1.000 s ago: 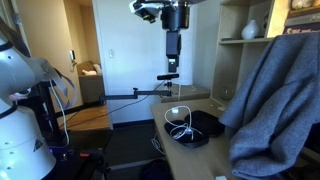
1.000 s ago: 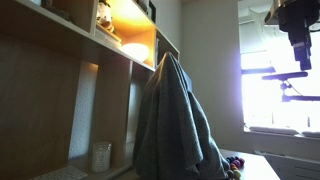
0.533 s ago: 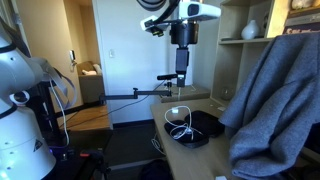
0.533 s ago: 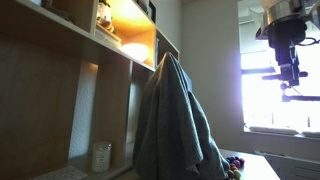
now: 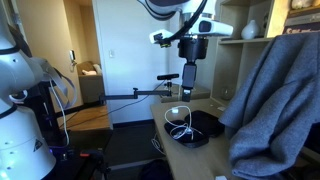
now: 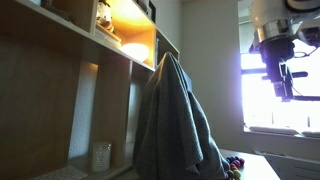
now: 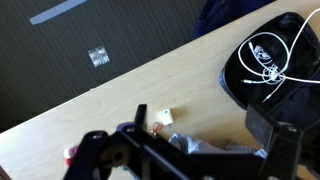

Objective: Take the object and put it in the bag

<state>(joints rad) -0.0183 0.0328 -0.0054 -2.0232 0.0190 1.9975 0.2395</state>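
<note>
My gripper [image 5: 188, 82] hangs open and empty, well above the wooden table [image 5: 205, 158]. Against the bright window my gripper [image 6: 279, 88] shows only as a dark outline. The black floppy bag [image 5: 197, 128] lies on the table below, with a coiled white cable [image 5: 181, 127] on it. In the wrist view the bag [image 7: 290, 95] sits at the upper right with the white cable [image 7: 265, 52] on top. A small white object [image 7: 163, 118] lies on the table [image 7: 110, 110], well below my gripper [image 7: 200, 125]. Beside it lies something grey and crinkled [image 7: 205, 148].
A big grey cloth [image 5: 272, 95] hangs draped at the table's side, and the same cloth [image 6: 172, 120] fills the middle of an exterior view. Wooden shelves [image 5: 250, 40] stand behind. Small coloured items [image 6: 233, 166] lie on the table. A dark floor [image 7: 90, 40] borders the table's edge.
The arm has come down from the top of both exterior views, and the gripper has shifted sideways above the bag. The jaws stayed open.
</note>
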